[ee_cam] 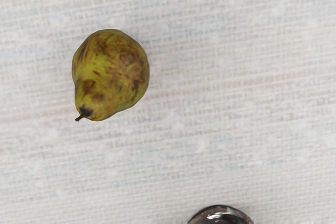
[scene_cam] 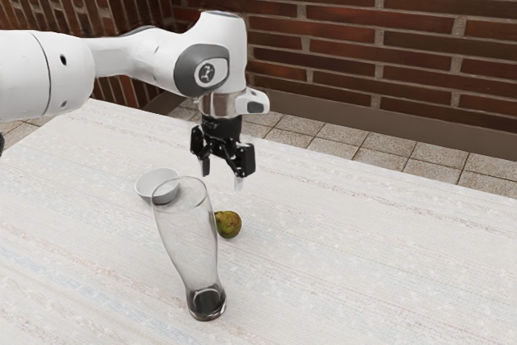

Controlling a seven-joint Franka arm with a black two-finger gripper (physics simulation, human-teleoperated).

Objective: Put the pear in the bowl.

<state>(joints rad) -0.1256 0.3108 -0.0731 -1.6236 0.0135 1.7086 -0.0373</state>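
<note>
And here I am, arm reaching out over the pale, woven-looking desk point(scene_cam: 355, 256), with my hand point(scene_cam: 222, 175) hanging in the air, pointing downward. Its two fingers are standing wide apart, gripping nothing between them. The pear point(scene_cam: 229, 225) is sitting down on the desk, below my hand and well clear of the fingertips. From my wrist I'm seeing it green and yellow with brown blotches, its short dark stem poking out of the narrow end.

In the exterior view, a tall clear glass point(scene_cam: 187, 236) is standing just in front of the pear, slightly overlapping its edge, its dark base resting on the desk. Over toward the exterior view's left, the pale round bowl point(scene_cam: 145, 194) is sitting open side up, partly showing through the glass's upper part. The pear is lying outside the bowl, apart from it. Beyond the desk, a brick wall point(scene_cam: 347, 42) is rising above a tiled floor point(scene_cam: 323, 136).
</note>
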